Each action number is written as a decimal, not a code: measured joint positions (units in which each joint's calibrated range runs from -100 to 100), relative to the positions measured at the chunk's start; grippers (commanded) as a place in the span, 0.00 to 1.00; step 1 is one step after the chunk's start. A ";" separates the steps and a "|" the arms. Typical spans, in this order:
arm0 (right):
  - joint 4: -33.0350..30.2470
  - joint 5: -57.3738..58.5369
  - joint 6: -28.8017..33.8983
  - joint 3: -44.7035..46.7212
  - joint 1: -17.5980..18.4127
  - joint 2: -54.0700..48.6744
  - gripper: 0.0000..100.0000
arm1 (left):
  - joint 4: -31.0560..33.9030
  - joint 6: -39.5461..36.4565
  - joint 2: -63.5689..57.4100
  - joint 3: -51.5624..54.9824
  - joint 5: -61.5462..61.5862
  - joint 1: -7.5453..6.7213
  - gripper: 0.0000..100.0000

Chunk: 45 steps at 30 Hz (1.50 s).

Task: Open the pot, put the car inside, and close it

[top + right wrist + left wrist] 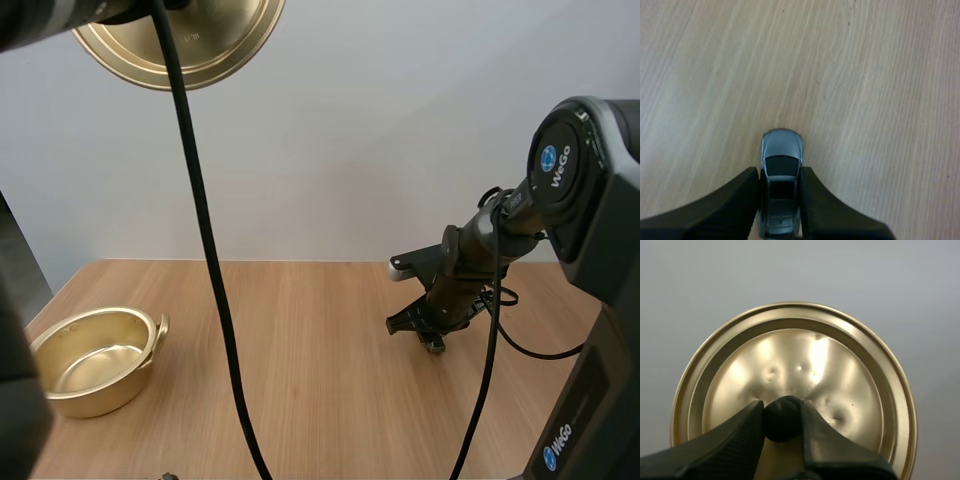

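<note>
Lid [790, 360] off, car [781, 150] gripped, pot [100, 395] open

Opening looks done: the left gripper [782, 412] pinches the lid's black knob [782, 418] between its fingertips and holds the lid high, well above the table [320, 400]; the lid's shiny face spreads just beyond the fingers. Below and well apart from that hand, the gold pot stands uncovered on the table, and nothing shows inside it.

The second step seems under way; the right gripper [430, 335] is down at the table, far across from the pot, its two fingers narrowed onto the sides of the small grey car; the car's back half lies between the fingers and its nose pokes out past the tips. Whether the wheels are off the wood cannot be told.

Left to do, as a judgement: carry the car from the right hand's spot across to the pot, let it go inside, then bring the lid down from the left hand's height and seat it on the rim.
</note>
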 measured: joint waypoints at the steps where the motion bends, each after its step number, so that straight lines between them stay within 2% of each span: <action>1: 0.00 0.45 -0.75 -0.31 0.00 -0.27 0.00 | 0.00 0.00 0.00 0.00 0.00 0.00 0.00; 7: 2.32 0.70 -2.07 -4.32 0.37 -4.58 0.00 | 0.00 -0.94 0.00 0.00 -1.53 0.00 0.00; 11: 8.39 1.64 -6.25 -9.92 2.54 -9.48 0.00 | 0.38 -2.10 0.00 0.00 -2.12 0.00 0.00; 14: 13.68 7.26 -10.57 -14.39 4.73 -12.76 0.00 | 2.44 -2.52 -0.24 0.00 -4.96 0.00 0.00; 16: 14.33 8.93 -11.50 -15.38 5.23 -13.42 0.00 | 3.53 -3.19 -0.52 0.00 -7.02 0.00 0.00; 21: 23.16 22.19 -19.30 -21.54 9.83 -15.67 0.00 | 10.49 -7.10 -1.92 -0.34 -18.19 0.00 0.00; 24: 30.98 33.01 -25.87 -22.21 14.98 -15.67 0.00 | 17.62 -12.57 -3.74 -2.33 -26.84 0.00 0.00; 26: 34.19 35.31 -28.96 -22.21 17.12 -14.73 0.00 | 22.01 -14.95 -4.09 -4.29 -30.89 0.00 0.00; 32: 44.63 30.92 -37.65 -24.80 24.02 -9.47 0.00 | 30.30 -17.08 -3.98 -8.67 -28.98 0.00 0.00; 38: 54.65 26.44 -45.95 -29.62 30.69 -1.00 0.00 | 34.57 -18.37 -3.98 -11.77 -25.00 0.00 0.00; 42: 60.69 26.44 -47.24 -34.17 35.02 5.04 0.00 | 35.61 -18.37 -3.98 -13.65 -22.73 0.00 0.00; 45: 61.77 26.44 -47.35 -37.70 36.69 8.71 0.00 | 36.86 -18.37 -3.98 -14.29 -22.30 0.00 0.00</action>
